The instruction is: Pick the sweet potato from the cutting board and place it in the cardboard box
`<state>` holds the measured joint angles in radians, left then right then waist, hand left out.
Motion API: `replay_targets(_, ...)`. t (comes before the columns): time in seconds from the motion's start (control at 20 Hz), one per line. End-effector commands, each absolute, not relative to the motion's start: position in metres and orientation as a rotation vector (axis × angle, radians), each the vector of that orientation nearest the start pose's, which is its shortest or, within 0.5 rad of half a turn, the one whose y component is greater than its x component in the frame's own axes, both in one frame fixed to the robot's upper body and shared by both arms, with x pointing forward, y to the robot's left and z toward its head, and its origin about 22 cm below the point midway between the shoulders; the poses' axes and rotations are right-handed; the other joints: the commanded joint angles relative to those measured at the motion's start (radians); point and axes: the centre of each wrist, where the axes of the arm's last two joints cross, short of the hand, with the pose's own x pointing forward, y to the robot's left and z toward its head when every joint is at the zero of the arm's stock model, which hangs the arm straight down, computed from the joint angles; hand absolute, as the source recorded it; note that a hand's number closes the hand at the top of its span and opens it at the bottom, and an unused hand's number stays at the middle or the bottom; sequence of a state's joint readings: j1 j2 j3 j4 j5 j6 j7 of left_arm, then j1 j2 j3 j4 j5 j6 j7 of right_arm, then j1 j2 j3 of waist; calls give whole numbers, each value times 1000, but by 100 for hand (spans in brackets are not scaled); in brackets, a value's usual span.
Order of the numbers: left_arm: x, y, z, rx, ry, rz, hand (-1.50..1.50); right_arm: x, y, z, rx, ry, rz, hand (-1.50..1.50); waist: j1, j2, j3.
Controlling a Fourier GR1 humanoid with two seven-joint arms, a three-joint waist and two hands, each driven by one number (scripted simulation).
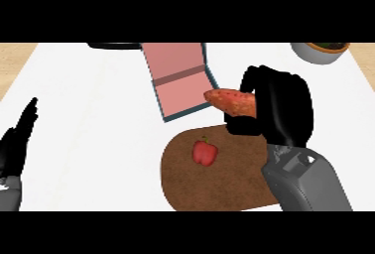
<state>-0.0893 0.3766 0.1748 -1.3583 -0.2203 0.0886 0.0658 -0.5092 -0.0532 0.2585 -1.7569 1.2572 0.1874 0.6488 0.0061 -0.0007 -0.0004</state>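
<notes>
From the head view, the cardboard box (179,79) lies near the counter's (95,124) far edge, its pink inside showing nothing in it. The right hand (275,106) curls round the sweet potato (233,101), held above the gap between box and cutting board (212,183); its far end is hidden by the fingers. A red pepper (205,152) lies on the board. The left hand (18,139) rests open at the left edge. A pot (319,50) is cut off at the far right corner.

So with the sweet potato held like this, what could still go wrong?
The right hand grips only one end of the sweet potato, so it might tip or slip. It hangs beside the cardboard box, not yet over it, so releasing now would probably miss, near the red pepper.
</notes>
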Motion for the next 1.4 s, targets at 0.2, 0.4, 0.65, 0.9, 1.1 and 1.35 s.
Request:
replay_targets(0.2,268,349,21,614,-1376,-230,0,340,-72,201,-1083,-1603,636,150,23,7,0)
replay_targets(0.4,276,361,25,619,-1377,-240,0,374,-70,207,-1023,-1588,578,150,16,8,0)
replay_targets(0.65,271,345,16,608,-1381,-253,0,406,-43,225,-970,-1520,526,150,43,12,-1)
replay_targets(0.9,281,358,29,635,-1407,-218,0,437,-52,197,-909,-1522,546,150,40,18,-1)
replay_targets(1.1,271,333,15,605,-1423,-272,0,448,-52,176,-957,-1476,504,150,79,27,-1)
replay_targets(1.35,288,333,20,602,-1407,-260,0,457,-65,154,-1000,-1405,475,150,64,34,-1)
